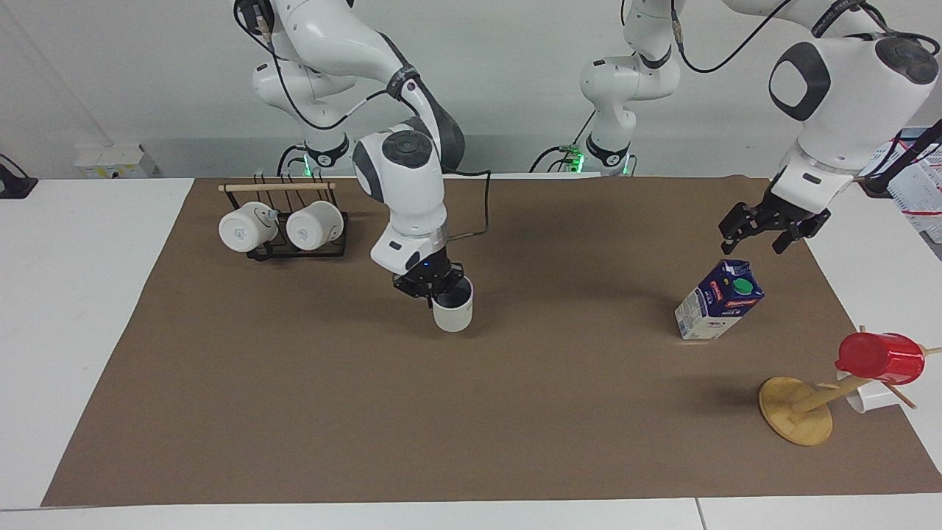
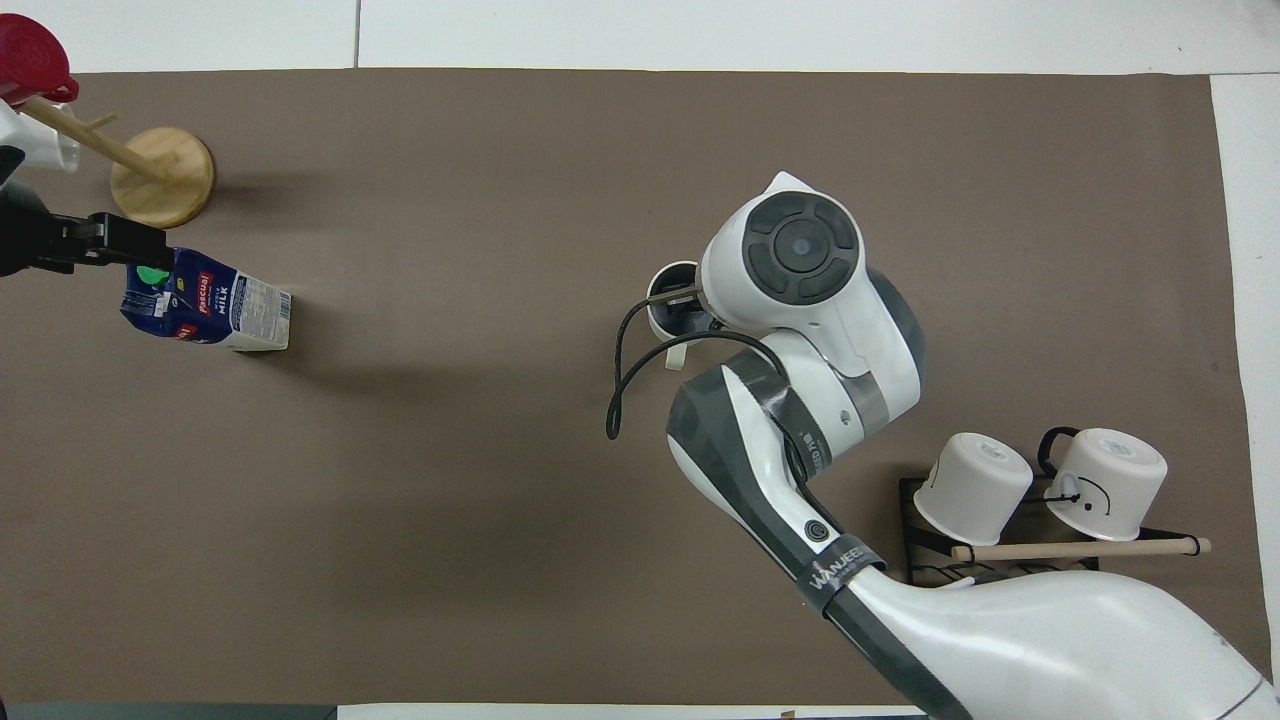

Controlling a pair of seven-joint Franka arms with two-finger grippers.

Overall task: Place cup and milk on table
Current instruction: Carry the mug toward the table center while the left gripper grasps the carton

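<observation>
Right gripper (image 1: 433, 285), its fingers clenched on the rim of the cup (image 1: 452, 312), one finger inside the mouth and one outside. The cup hangs upright over the middle of the brown mat (image 1: 471, 412); whether its base touches the mat cannot be told. Left gripper (image 1: 758, 237), fingers released and spread, hovering just above the top of the milk (image 1: 717, 299) without touching it, toward the left arm's end of the table (image 1: 66, 309).

The cup is a small off-white cylinder with a dark, grey-blue inside; in the overhead view a little loop handle (image 2: 676, 355) projects on the side toward the robots. The milk is a gable-top carton, dark blue above and white below, with a round green cap (image 1: 742, 285) and a red label band; it stands on the mat and appears to lean toward the left arm's end.

In the overhead view the right arm's wrist covers one side of the cup (image 2: 668, 300), leaving most of the mouth and the handle in view, and the left gripper (image 2: 120, 243) enters at the frame edge and partly covers the green cap. The red cup (image 1: 879, 358) on the wooden stand (image 1: 796, 411) hides most of a white mug hanging behind it. Two white mugs (image 1: 283, 228) hang on the black rack (image 1: 298, 250) toward the right arm's end.
</observation>
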